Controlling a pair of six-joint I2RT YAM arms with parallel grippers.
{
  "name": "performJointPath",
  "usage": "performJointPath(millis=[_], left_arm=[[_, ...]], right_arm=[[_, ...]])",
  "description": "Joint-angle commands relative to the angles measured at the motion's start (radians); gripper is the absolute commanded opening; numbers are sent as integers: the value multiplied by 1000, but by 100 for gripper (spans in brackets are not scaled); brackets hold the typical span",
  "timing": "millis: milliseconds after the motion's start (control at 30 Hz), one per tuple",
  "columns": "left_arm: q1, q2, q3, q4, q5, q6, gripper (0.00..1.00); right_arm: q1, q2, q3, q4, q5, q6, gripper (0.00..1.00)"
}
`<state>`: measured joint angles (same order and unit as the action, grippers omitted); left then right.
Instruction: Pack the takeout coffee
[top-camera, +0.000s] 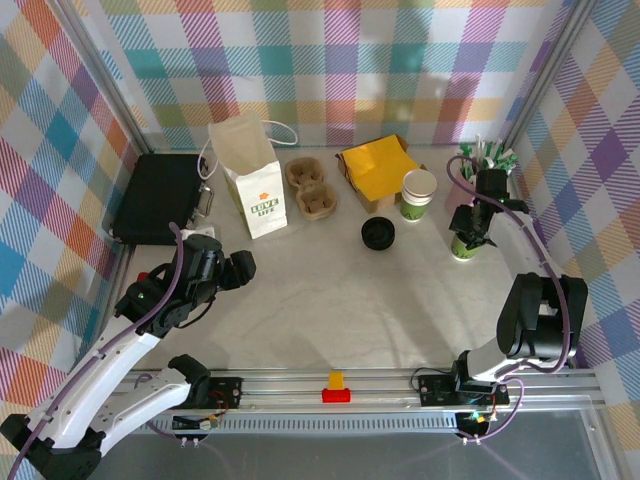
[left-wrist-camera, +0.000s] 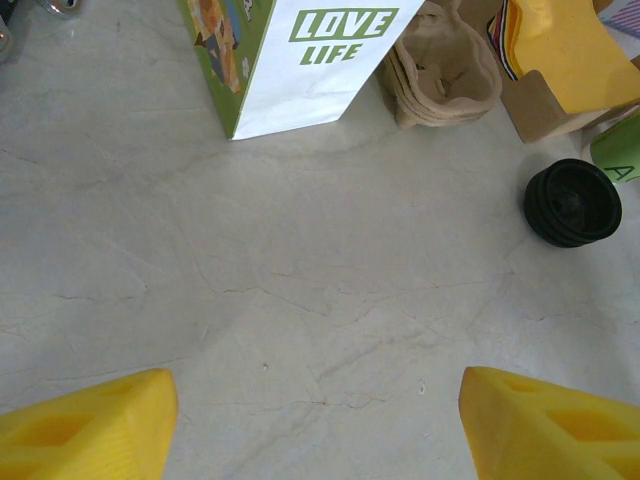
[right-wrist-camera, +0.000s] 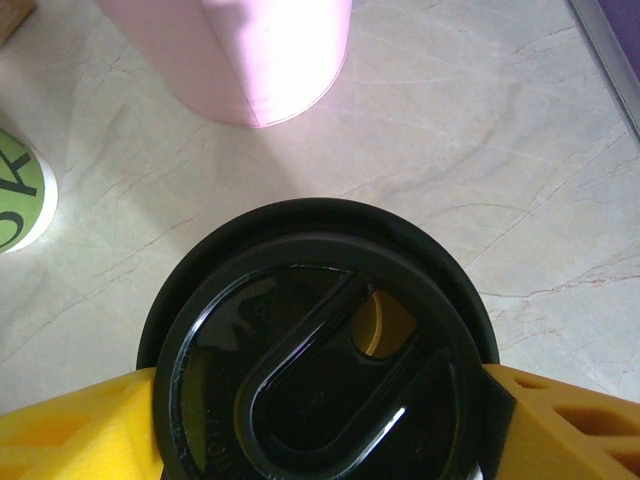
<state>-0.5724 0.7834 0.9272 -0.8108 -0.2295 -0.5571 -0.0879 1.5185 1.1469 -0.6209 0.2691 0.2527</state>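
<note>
The takeout coffee (top-camera: 461, 247), a green paper cup under a round black lid (right-wrist-camera: 320, 350), stands on the table at the right. My right gripper (top-camera: 470, 235) reaches down over it. In the right wrist view its yellow fingers (right-wrist-camera: 560, 420) sit on either side of the cup just under the lid rim, but this gripper (right-wrist-camera: 320, 425) is opening, not shut on the cup. My left gripper (top-camera: 240, 270) hovers at the left over bare table. It is open (left-wrist-camera: 318, 425), with nothing between the fingertips.
A lidless cream-and-green cup (top-camera: 418, 193) stands left of the coffee, with a stack of black lids (top-camera: 378, 233) in front of it. A white paper bag (top-camera: 250, 180), cardboard cup carriers (top-camera: 310, 188), a box of yellow napkins (top-camera: 378, 165) and a black case (top-camera: 160, 197) line the back. A pink cylinder (right-wrist-camera: 260, 50) stands just behind the coffee.
</note>
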Motion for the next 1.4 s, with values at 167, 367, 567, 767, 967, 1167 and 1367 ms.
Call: performJointPath(millis=[167,367,567,767,967,1167,1367], left_arm=[[11,1,30,-11,-15,6,74],[11,6,38,-14,-14,5,74],[11,1,49,-22,-16,8,74],[12,7,68,-23,-18,20,74],[11,33,83,7,2,34,75],[11,94,98,61,66,40,74],[2,219,113,160,183,40,66]], right_arm=[[-24,30,25,-10,4,-8,80],[-26,33,67,-50,-14,-7,86],[-30,-12,124,-110,-12,-21,91],[-34,-104,197,-188,-112,-47,93],[-35,-261,200,-181,-335,18,92],[-16,-404,86,-59,-766,136,91],[272,-470,-71,84,-738,234,91]])
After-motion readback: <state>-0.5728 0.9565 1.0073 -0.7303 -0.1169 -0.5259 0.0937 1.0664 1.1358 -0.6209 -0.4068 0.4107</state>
